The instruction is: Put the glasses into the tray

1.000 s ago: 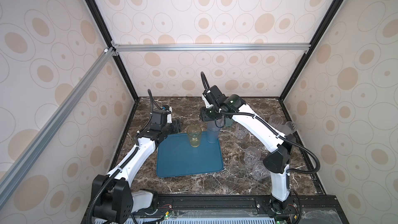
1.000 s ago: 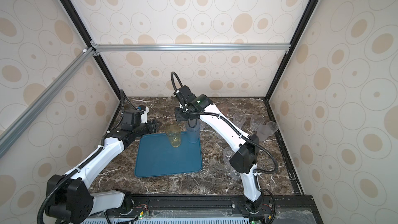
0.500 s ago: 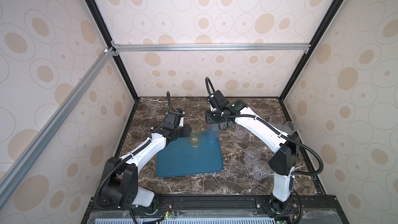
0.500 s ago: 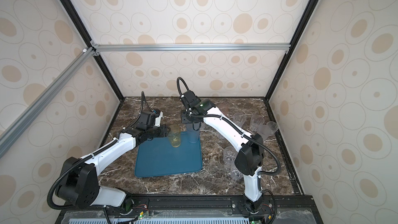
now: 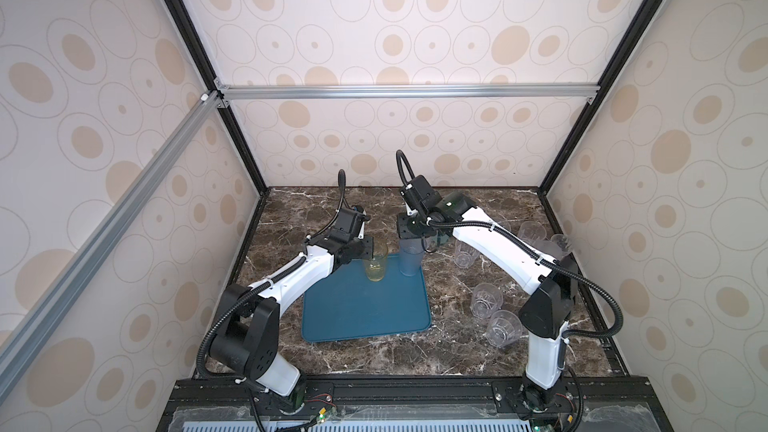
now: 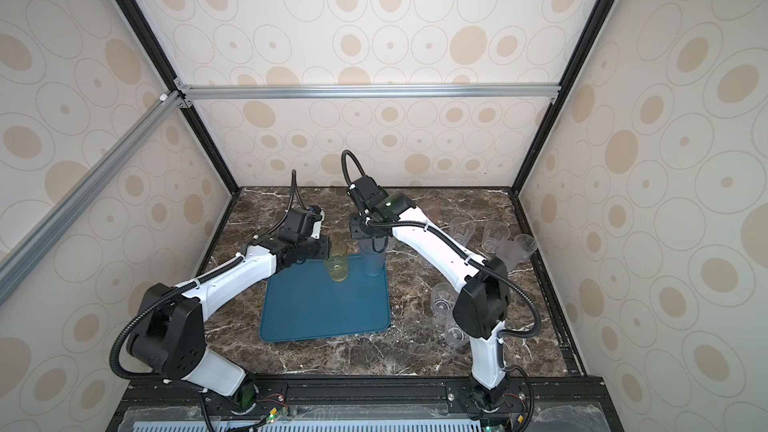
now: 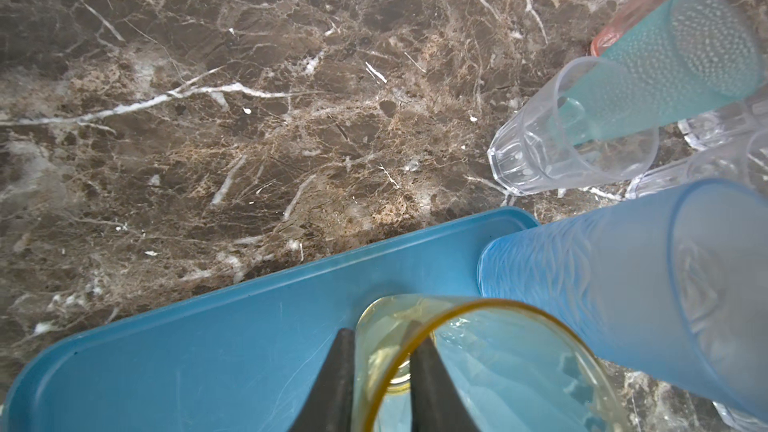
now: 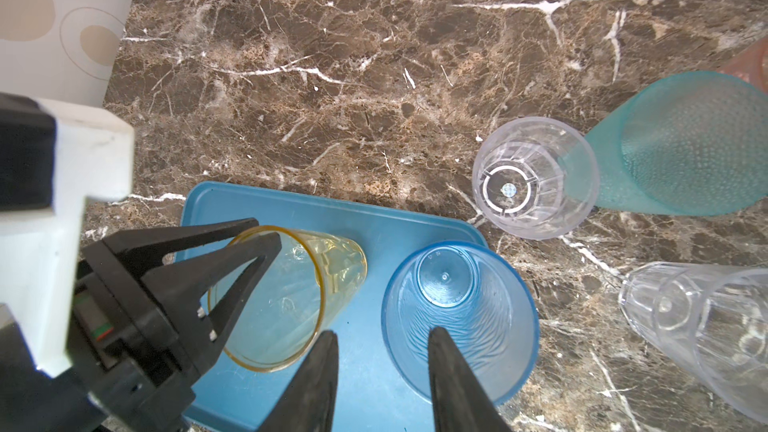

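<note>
The left gripper (image 7: 382, 338) reaches in over the far edge of the tray (image 5: 365, 309). Its fingers are narrowed to a pinch across the rim of the yellow glass (image 5: 376, 268), one inside and one outside. That glass stands by the far rim, and the tray floor toward the near edge lies open. Just beside it, at the far right corner, stands the blue glass (image 5: 409, 261). The right gripper (image 8: 382, 331) straddles its wall, fingers partly spread. Clear glasses (image 5: 484, 301) crowd the marble (image 5: 449, 351) right of the tray.

A second ago my left gripper (image 5: 371, 252) hung off the tray's (image 5: 365, 317) 10 o'clock corner. Since then I have swung it toward 3 o'clock, up to the yellow glass (image 5: 376, 270) at the tray's 12 o'clock edge, and narrowed the jaws onto its 9 o'clock wall, one finger inside the rim.
</note>
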